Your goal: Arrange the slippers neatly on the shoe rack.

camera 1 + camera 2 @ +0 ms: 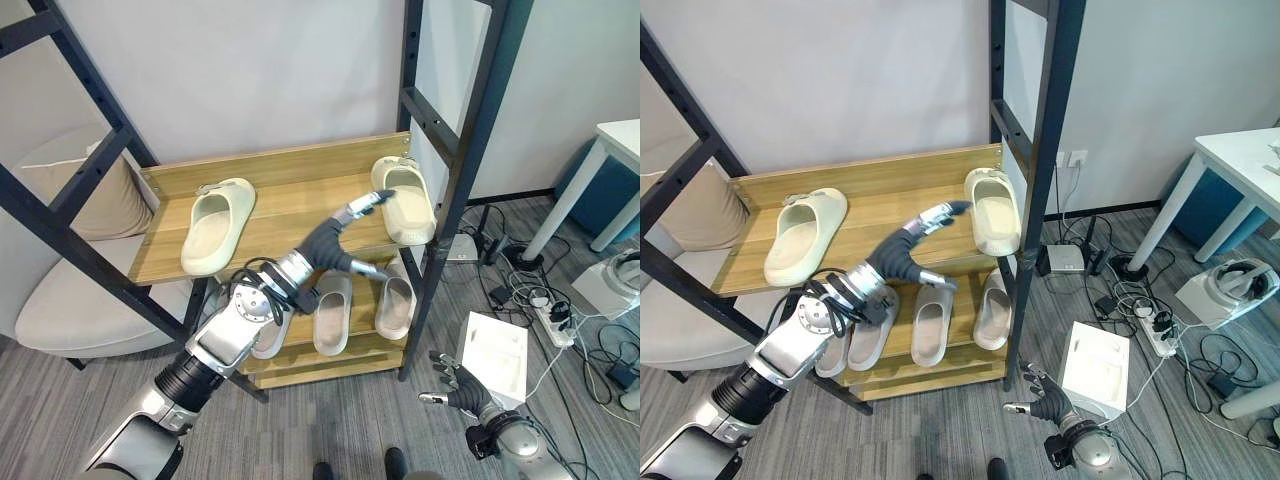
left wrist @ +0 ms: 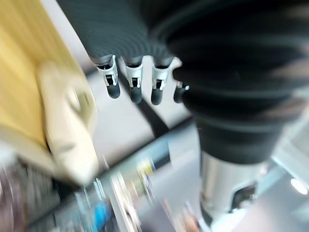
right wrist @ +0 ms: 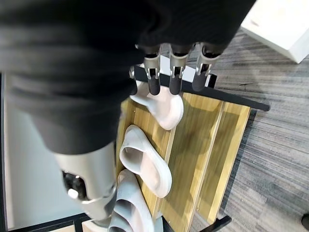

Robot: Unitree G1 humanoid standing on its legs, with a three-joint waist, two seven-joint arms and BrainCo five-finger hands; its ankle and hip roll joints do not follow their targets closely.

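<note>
Take the wooden shoe rack [image 1: 270, 180] as your reference and read across from its left end. On the upper shelf, toward the left end, a cream slipper [image 1: 216, 226] lies heel toward the front edge, tilted a little off square. Nearer the middle your left hand [image 1: 345, 236] reaches over that shelf with fingers straight and released, thumb spread, grasping nothing; its fingertips [image 1: 380, 198] are at or just beside the toe of the second cream slipper [image 1: 404, 199], which sits at the right end of the upper shelf against the black upright [image 1: 455, 170], its heel hanging slightly past the front edge. The two cream slippers are well apart, so this pair is on the rack but not yet set side by side; I'd judge that bringing them together and squaring them is what remains. Below, on the lower shelf [image 1: 940, 375], four paler slippers [image 1: 930, 323] lie in a row, roughly parallel, and look close to tidy. Off the rack's right end, low near the floor beside a white box [image 1: 494, 358], your right hand [image 1: 455, 385] hangs idle, fingers loosely spread and empty.
</note>
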